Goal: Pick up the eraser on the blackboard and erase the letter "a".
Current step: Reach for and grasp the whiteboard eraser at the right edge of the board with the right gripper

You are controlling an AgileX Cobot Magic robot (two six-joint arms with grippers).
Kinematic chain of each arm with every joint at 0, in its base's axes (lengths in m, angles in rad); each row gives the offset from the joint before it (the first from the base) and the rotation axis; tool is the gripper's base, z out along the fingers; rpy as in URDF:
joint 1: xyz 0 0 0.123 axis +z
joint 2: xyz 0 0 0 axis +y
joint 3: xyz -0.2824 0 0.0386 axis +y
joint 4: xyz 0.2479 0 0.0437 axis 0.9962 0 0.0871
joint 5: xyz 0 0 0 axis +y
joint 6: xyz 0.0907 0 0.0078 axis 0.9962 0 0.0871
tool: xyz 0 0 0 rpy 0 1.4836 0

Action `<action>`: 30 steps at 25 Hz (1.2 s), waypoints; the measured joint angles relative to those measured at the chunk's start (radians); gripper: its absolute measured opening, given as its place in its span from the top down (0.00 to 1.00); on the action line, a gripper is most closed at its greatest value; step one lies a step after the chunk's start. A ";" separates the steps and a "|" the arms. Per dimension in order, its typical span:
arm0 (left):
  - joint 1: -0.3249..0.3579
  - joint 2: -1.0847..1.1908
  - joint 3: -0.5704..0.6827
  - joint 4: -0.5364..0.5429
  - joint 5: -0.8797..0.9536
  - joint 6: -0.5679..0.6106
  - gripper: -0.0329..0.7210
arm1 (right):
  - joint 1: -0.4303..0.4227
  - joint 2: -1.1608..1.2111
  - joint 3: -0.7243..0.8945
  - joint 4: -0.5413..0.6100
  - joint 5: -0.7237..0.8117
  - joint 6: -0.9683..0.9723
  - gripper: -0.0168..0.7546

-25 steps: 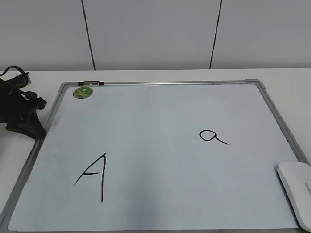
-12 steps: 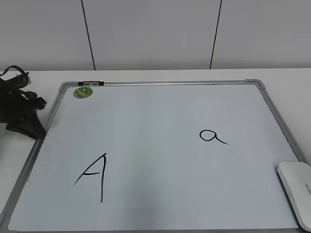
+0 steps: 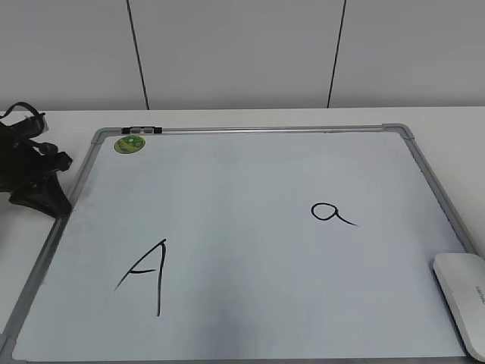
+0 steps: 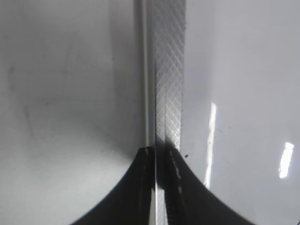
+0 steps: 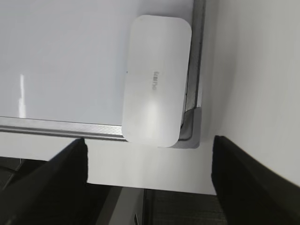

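The white eraser (image 3: 464, 303) lies on the blackboard's (image 3: 250, 174) near right corner, partly cut off by the picture's edge. The small letter "a" (image 3: 330, 213) is drawn right of the board's middle. In the right wrist view the eraser (image 5: 154, 79) lies over the board's grey frame corner (image 5: 190, 126). My right gripper (image 5: 150, 154) is open and empty, its fingers (image 5: 70, 178) wide apart, short of the eraser; it is out of the exterior view. My left gripper (image 4: 161, 154) is shut and empty over the board's left frame (image 4: 168, 70). In the exterior view the left gripper (image 3: 34, 182) is at the board's left edge.
A larger capital "A" (image 3: 148, 273) is drawn on the board's near left. A round green sticker (image 3: 129, 143) sits in the far left corner. White table (image 3: 250, 117) surrounds the board; its front edge (image 5: 154, 187) shows just below the eraser.
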 joint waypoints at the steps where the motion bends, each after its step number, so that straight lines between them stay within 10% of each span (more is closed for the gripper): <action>1: 0.000 0.000 0.000 0.000 0.000 0.000 0.91 | 0.000 0.023 0.000 0.000 -0.010 0.000 0.19; 30: 0.000 0.000 0.000 0.000 0.002 0.000 0.91 | 0.004 0.490 -0.005 0.031 -0.241 0.004 0.19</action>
